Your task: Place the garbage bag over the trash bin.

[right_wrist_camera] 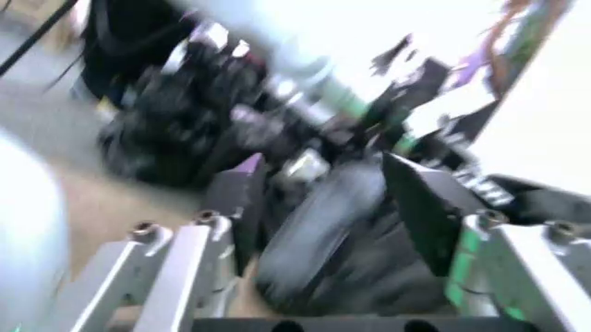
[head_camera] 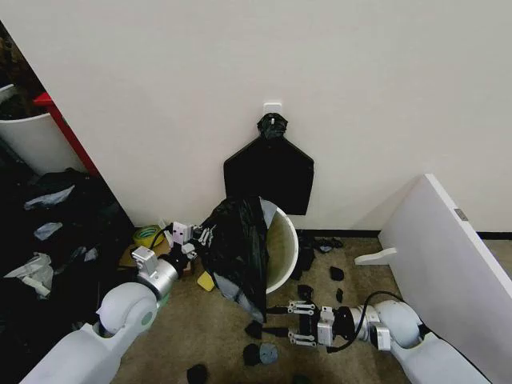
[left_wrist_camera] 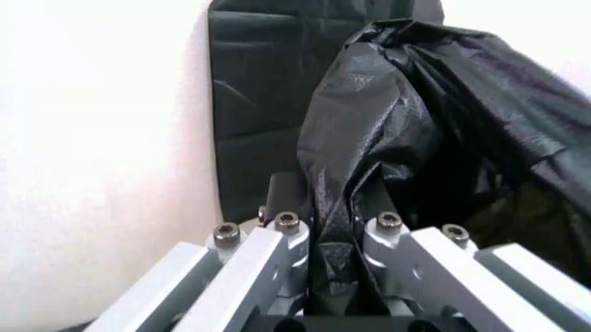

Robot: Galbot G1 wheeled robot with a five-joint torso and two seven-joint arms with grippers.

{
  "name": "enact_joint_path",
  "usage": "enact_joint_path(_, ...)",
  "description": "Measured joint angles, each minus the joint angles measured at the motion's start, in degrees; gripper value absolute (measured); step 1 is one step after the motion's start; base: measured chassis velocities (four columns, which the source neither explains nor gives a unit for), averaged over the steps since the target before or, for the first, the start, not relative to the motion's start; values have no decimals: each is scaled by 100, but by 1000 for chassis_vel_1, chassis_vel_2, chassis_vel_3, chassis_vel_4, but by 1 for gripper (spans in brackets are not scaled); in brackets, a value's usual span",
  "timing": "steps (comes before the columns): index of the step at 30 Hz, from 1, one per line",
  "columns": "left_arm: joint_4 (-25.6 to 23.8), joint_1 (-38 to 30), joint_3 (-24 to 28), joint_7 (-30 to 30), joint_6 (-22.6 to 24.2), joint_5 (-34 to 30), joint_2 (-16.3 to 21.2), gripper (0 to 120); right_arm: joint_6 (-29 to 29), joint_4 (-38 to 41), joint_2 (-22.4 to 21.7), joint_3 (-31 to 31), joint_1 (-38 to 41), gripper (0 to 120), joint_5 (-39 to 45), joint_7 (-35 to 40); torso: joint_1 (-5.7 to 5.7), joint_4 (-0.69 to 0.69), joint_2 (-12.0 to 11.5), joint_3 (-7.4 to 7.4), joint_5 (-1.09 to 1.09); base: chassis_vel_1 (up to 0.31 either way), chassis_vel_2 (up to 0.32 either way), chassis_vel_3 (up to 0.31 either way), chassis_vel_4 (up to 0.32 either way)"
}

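The garbage bag [head_camera: 238, 250] is glossy black and crinkled, and it hangs over the left part of the trash bin's rim, reaching down to the floor. The trash bin [head_camera: 286, 244] is cream-white and round; it stands against the wall with its right rim and inner wall bare. My left gripper [head_camera: 192, 246] is at the bag's left edge, shut on a fold of the garbage bag [left_wrist_camera: 416, 131], which is pinched in my left gripper [left_wrist_camera: 334, 214]. My right gripper [head_camera: 280, 320] is high above the floor to the right of the bag's bottom corner, open, with its fingers [right_wrist_camera: 238, 207] spread.
A flat black bundle [head_camera: 268, 172] hangs on a wall hook above the bin. A white board [head_camera: 448, 256] leans at the right. Small black lumps [head_camera: 260, 352] lie on the carpet. On the left are a red-edged white container [head_camera: 32, 136], dark bags [head_camera: 56, 216] and a yellow roll [head_camera: 148, 234].
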Motion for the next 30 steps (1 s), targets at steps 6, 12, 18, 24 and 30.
enact_joint_path(6,62,98,37,353,-545,450,-50,5,-970,682,-137,-385,-217,77,315,2828,0,-1,0,0,0,0,0,0,0)
enact_joint_path(12,96,155,53,651,-909,705,-77,5,-2396,1603,-200,-1166,-390,94,315,5650,0,0,0,0,0,0,0,0,0)
enact_joint_path(18,155,154,3,870,-1169,777,-36,5,-3722,2391,-83,-1835,-296,88,1353,8054,0,0,0,0,1,0,0,0,0)
enact_joint_path(24,172,167,-16,884,-1205,796,-26,5,-3644,2520,-21,-1831,-297,66,1716,8167,0,0,0,0,0,0,0,0,0)
enact_joint_path(30,193,153,-15,897,-1210,812,-34,5,-3525,2716,32,-1712,-324,52,2280,8353,1,0,0,0,0,0,0,0,0)
